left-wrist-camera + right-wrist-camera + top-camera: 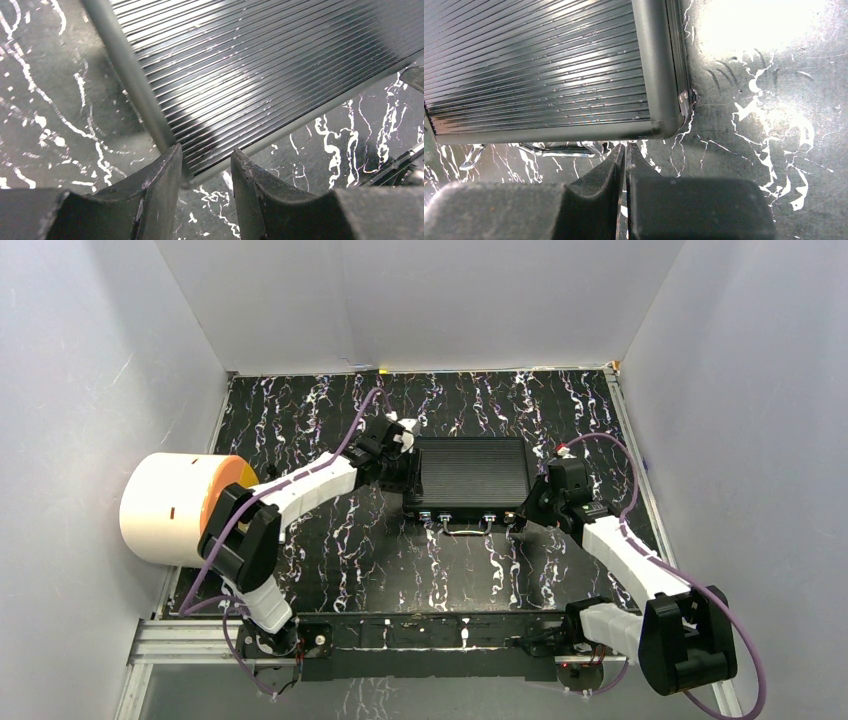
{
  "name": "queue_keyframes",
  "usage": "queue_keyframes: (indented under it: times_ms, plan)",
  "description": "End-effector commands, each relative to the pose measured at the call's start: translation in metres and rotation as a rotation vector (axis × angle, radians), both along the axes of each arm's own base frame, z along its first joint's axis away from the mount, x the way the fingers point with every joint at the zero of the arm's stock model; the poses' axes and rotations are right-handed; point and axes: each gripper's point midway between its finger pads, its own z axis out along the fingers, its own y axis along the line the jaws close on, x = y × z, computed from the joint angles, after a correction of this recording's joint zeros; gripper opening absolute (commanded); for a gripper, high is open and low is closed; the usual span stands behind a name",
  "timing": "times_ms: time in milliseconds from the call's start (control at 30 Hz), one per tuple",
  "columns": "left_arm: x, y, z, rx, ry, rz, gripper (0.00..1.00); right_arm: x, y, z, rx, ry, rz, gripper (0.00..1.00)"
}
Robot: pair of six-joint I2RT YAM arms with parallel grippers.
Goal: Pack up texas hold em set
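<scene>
The left tool (205,159) stands part open, two fingers a narrow gap apart, gripping nothing; one corner of the briefcase (470,472) sits at the mouth of that gap. The right tool (626,151) has both fingers pressed nearly together and holds nothing; its tip lies just beside the near right corner of the case. One briefcase is present: black, ribbed, lid closed, lying flat on the counter (330,550) between the two tools, with silver fittings along its near edge. One white drum (178,508) with an orange face stands at the counter's left edge, well apart.
</scene>
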Motion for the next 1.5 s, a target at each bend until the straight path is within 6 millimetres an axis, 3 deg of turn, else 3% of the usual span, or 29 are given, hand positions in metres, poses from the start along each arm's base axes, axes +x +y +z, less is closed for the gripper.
queue_keyframes:
  times_ms: [0,133,300,600,833,1000,1100,1200,1267,1300,1333,1367,1467]
  plan:
    - [-0.007,0.029,0.013,0.047,-0.007,0.057,0.40,0.000,0.002,-0.003,0.001,-0.004,0.008,0.14]
    - [-0.014,0.044,0.005,0.080,0.022,0.073,0.40,0.002,0.007,-0.019,0.022,0.010,0.015,0.11]
    - [-0.016,0.051,0.000,0.108,0.043,0.060,0.40,0.016,0.010,-0.020,0.027,-0.045,0.021,0.10]
    - [-0.018,0.047,-0.018,0.127,0.098,0.031,0.41,0.036,0.003,-0.022,-0.016,-0.202,0.019,0.10]
    - [-0.016,0.044,-0.016,0.106,0.093,0.031,0.44,0.038,0.006,-0.022,0.008,-0.275,0.035,0.10]
    - [-0.018,0.042,-0.011,0.082,0.091,0.036,0.45,0.037,0.002,-0.010,0.000,-0.314,0.021,0.10]
    - [-0.013,0.045,0.002,0.077,0.051,0.062,0.45,0.030,-0.002,-0.012,-0.022,-0.267,0.016,0.11]
    - [-0.008,0.045,0.018,0.033,0.001,0.094,0.46,0.019,0.004,0.002,0.009,-0.236,0.046,0.12]
    - [-0.009,0.042,0.022,-0.003,-0.001,0.106,0.50,0.009,0.026,0.033,0.081,-0.213,0.124,0.13]
    - [-0.008,0.042,0.022,-0.013,-0.004,0.118,0.52,0.004,0.039,0.042,0.105,-0.197,0.160,0.19]
    - [-0.008,0.038,0.020,-0.046,0.002,0.115,0.54,0.003,0.066,0.055,0.165,-0.170,0.210,0.28]
    - [-0.011,0.033,0.011,-0.072,0.039,0.106,0.54,0.001,0.106,0.053,0.211,-0.108,0.289,0.39]
    - [-0.014,0.030,-0.005,-0.093,0.073,0.101,0.44,0.003,0.158,0.060,0.230,-0.099,0.385,0.42]
